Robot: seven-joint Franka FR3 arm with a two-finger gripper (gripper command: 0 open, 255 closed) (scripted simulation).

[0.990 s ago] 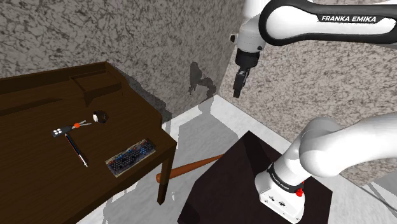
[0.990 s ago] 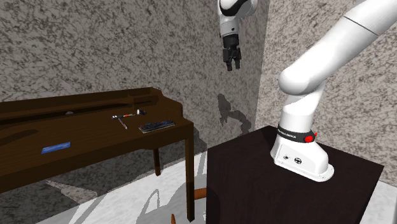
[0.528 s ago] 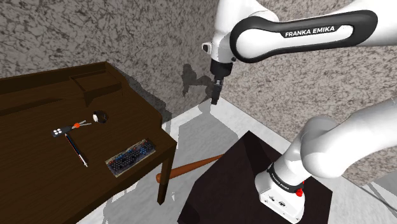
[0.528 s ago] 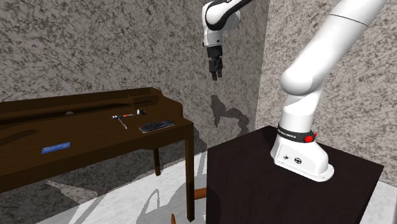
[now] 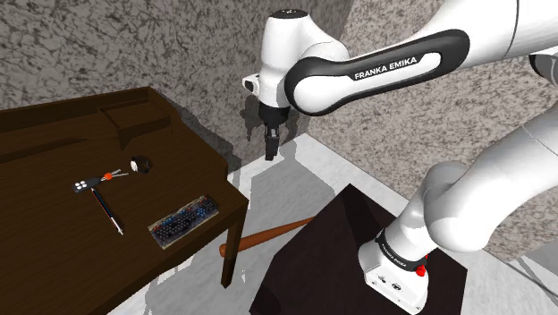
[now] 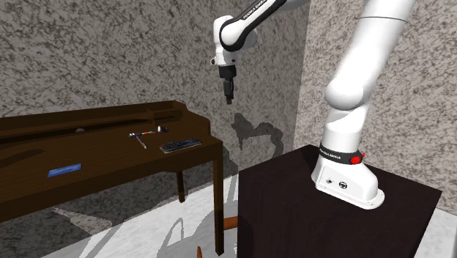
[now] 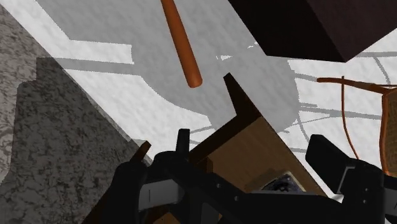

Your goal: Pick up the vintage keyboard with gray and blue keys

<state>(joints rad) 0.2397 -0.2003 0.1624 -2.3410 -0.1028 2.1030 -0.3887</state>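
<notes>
1. I'm holding the gripper (image 5: 271, 143) high in the air, pointing down, just off the corner of the table (image 5: 45, 259); in the wrist view its fingers (image 7: 338, 167) are standing apart with nothing between them, so I'm reading it as released and empty
2. I'm judging this to be the approach step: nothing is being grasped yet, and the arm is reaching out from the stand (image 5: 331, 255) toward the table
3. The keyboard (image 5: 184, 220) is lying flat on the table, near the corner closest to the gripper, with its long side running roughly along the table's edge; it is sitting well below the gripper and off to the shoulder view's left, well apart from it
4. For the next move, I'm thinking the hand needs to cross over the table edge, come down above the keyboard's middle and turn so the jaws span its short width; the thing looks low and flat, so the fingers will be closing right at table level
5. Further in, a pen (image 5: 107, 210) is lying apart from the keyboard, and a bat (image 5: 268, 236) is lying on the floor by the table leg; I'm judging that neither is blocking the way
</notes>
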